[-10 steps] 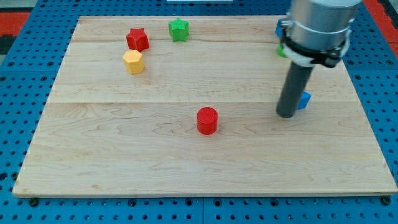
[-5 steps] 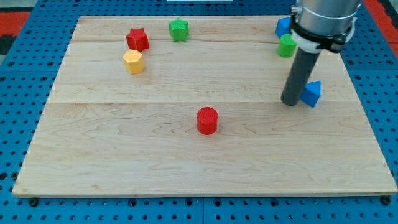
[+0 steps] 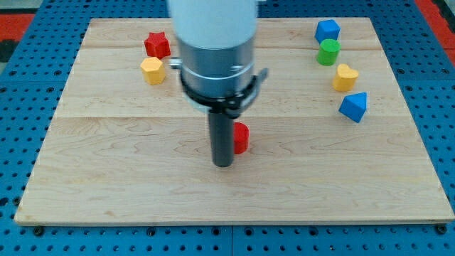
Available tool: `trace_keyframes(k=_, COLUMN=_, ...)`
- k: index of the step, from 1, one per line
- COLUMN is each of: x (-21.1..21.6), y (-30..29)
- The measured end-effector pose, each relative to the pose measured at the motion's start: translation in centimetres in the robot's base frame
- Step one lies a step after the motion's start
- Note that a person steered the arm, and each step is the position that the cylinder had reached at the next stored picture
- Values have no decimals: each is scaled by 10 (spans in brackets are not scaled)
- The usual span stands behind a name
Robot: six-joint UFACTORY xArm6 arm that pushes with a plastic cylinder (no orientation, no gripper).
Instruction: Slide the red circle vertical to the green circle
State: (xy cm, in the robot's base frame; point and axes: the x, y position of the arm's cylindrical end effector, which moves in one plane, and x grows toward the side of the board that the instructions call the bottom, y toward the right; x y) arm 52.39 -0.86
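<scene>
Wooden board (image 3: 106, 185); rod upright, my tip (image 3: 223, 164) beside red circle (image 3: 242, 137)

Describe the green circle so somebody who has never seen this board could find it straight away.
Start at the wooden board and go to its corner at the view's top right, where four blocks form a short column. The green circle is second from the top, just below the blue block and above the yellow block. It is the only green block visible.

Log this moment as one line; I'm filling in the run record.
tip: at view's left-bottom edge of red circle | contact: cannot tell | green circle: view's upper right, apart | task: not done
</scene>
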Motion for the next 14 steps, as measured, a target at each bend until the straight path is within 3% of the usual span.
trace_keyframes(k=1, x=-25, y=-82)
trace_keyframes(k=2, x=-44, y=37)
trace_keyframes(k=3, x=-30, y=143)
trace_keyframes(k=4, x=-15, y=111)
trace_keyframes(k=5, x=12, y=150)
trace_keyframes(k=9, x=-20, y=178)
trace_keyframes(k=10, x=23, y=173)
trace_keyframes(k=11, x=18, y=256)
trace_keyframes(k=12, x=-22, y=277)
trace_keyframes(k=14, x=-80, y=245)
